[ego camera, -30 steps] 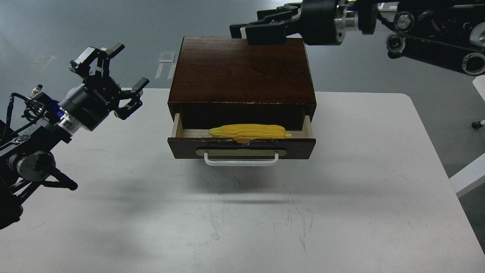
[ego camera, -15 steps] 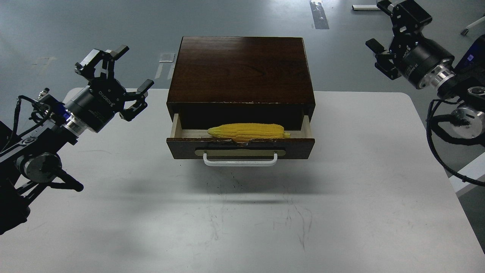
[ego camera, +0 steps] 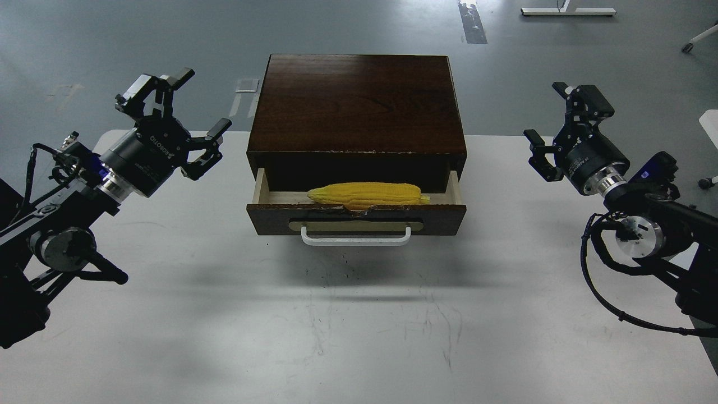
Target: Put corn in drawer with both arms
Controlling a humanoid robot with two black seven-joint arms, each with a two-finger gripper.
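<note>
The yellow corn [ego camera: 367, 194] lies lengthwise inside the drawer [ego camera: 357, 219], which is pulled partly out of the dark brown wooden box [ego camera: 357, 101]. The drawer front has a brass plate and a white bar handle [ego camera: 355, 239]. My left gripper [ego camera: 176, 118] is open and empty, held above the table to the left of the box. My right gripper [ego camera: 561, 128] is open and empty, held to the right of the box. Neither gripper touches the box or the corn.
The box stands at the back middle of the white table [ego camera: 359, 325]. The table's right edge runs close under my right arm [ego camera: 645, 224]. Grey floor lies beyond the table.
My right arm has swung from above the box's back edge out to the right and down beside the table. My left gripper has shifted slightly right. The corn and drawer have not moved.
</note>
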